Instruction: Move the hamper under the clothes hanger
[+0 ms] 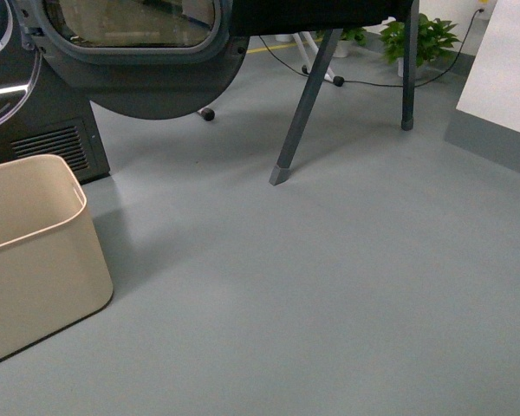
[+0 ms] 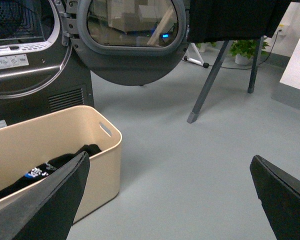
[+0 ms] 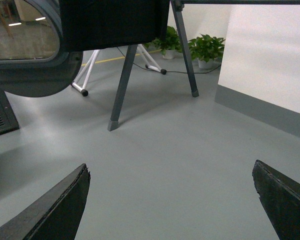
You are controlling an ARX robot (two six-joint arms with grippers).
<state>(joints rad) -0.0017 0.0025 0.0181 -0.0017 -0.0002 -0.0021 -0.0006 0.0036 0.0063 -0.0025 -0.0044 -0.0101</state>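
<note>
Both sets of jaws first, pls: how were they? (Lee)

On the L arm, the left jaws were spread wide w/ nothing btw them, just grey floor [image 2: 190, 165]. The right jaws were the same: released, wide, empty, over bare floor. (Sam)

Any contact w/ the hamper? (Lee)

Couldn't tell. In the left wrist view one dark finger [image 2: 50, 200] overlapped the hamper [image 2: 102, 150] wall, but whether it touched wasn't clear. Front view showed neither arm. (Sam)

Where was the hamper, then? (Lee)

On the floor at the robot's left, upright, close before the dryer [image 1: 43, 113] and near its open round door [image 1: 156, 82]. Dark clothes [image 2: 65, 161] w/ a small white & blue print lay inside. (Sam)

And the clothes hanger [image 1: 306, 108]? (Lee)

Further off & to the right, well apart from the hamper. Two slanted grey legs showed, w/ a dark cloth [image 1: 321, 16] hung across the top. Hamper wasn't under it. (Sam)

Anything beyond? (Lee)

Potted plants [image 1: 420, 39] behind the legs, & a white wall [image 1: 503, 61] at right. (Sam)
</note>
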